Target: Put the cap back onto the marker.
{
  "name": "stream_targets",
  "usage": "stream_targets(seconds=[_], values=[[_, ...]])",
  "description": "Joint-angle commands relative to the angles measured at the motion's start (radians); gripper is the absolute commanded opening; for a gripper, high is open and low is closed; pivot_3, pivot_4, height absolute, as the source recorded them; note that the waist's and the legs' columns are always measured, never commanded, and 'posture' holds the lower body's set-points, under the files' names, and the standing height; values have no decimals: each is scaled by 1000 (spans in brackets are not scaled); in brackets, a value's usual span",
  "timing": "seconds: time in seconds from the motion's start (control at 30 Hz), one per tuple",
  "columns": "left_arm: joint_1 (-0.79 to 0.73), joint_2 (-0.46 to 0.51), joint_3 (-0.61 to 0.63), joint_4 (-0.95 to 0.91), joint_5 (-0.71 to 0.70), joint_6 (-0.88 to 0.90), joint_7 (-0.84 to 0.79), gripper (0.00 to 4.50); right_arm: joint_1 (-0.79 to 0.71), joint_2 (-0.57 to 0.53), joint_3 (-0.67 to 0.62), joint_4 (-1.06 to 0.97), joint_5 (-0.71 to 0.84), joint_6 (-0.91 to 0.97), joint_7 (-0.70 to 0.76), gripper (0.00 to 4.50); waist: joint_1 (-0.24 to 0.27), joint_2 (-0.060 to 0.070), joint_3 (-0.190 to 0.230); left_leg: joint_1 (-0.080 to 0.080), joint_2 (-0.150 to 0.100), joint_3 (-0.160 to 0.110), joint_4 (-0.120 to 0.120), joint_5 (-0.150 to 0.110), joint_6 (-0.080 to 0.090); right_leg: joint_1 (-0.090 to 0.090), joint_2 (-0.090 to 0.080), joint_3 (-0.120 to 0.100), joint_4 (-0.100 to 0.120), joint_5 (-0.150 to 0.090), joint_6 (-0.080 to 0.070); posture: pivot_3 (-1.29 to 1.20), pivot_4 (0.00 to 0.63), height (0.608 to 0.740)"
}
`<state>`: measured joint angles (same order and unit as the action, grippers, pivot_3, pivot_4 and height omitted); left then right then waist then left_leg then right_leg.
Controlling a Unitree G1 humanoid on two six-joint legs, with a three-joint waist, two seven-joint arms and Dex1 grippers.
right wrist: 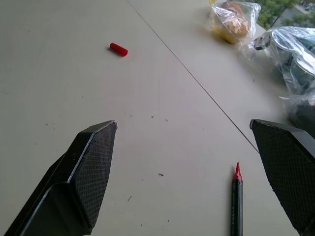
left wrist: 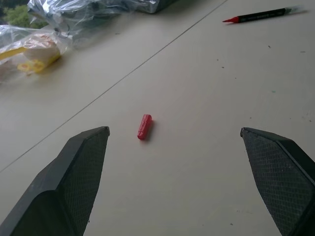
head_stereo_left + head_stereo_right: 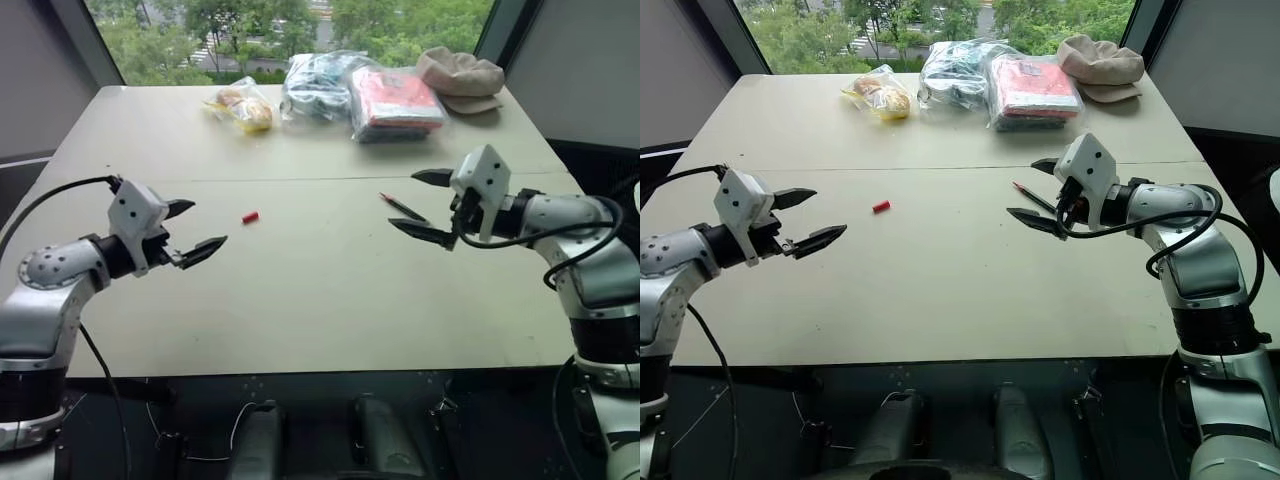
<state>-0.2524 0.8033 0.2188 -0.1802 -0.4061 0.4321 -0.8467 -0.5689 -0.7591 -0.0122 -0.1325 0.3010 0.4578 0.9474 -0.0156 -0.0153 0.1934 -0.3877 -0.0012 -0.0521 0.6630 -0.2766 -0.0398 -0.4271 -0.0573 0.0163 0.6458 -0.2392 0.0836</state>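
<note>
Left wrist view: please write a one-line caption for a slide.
Open left gripper above the table, red cap lying ahead, uncapped marker beyond.

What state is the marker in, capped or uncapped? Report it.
Uncapped. The marker lies with its red tip bare; the cap lies apart on the table.

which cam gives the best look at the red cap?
Left wrist view: the cap lies large and near the middle, between that tool's open fingers, lying flat on the table. The right wrist view shows it smaller and farther off. In both eye views it is a tiny red speck ahead of the left tool.
</note>
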Motion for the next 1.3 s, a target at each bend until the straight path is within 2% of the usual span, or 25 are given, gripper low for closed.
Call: stream_targets(seconds=[0.03,0.7,0.93,1.07,1.3], values=[[0,13,37,-37,-17,4,5,4471,-28,-6,-22,-30,20,1,0,4500,0,0,0,0,0,0,0,0,0,0,0,0,0,0,0,0,150,740],[16,11,38,-56,-28,26,5,4471,-25,1,-20,-41,26,7,-3,4500,0,0,0,0,0,0,0,0,0,0,0,0,0,0,0,0,150,740],[22,-28,27,-18,-11,-4,35,4471,-13,23,-20,-49,25,-2,-38,4500,0,0,0,0,0,0,0,0,0,0,0,0,0,0,0,0,150,740],[6,-62,26,45,-13,-28,46,4471,4,57,-38,-83,41,20,-87,4500,1,0,0,0,0,0,0,0,0,0,0,0,0,0,0,0,150,740],[-127,-129,-63,317,66,-168,16,4471,88,88,-44,-160,41,35,-162,4500,6,0,0,-1,-1,0,1,0,0,0,-1,-1,0,0,0,0,150,740]])
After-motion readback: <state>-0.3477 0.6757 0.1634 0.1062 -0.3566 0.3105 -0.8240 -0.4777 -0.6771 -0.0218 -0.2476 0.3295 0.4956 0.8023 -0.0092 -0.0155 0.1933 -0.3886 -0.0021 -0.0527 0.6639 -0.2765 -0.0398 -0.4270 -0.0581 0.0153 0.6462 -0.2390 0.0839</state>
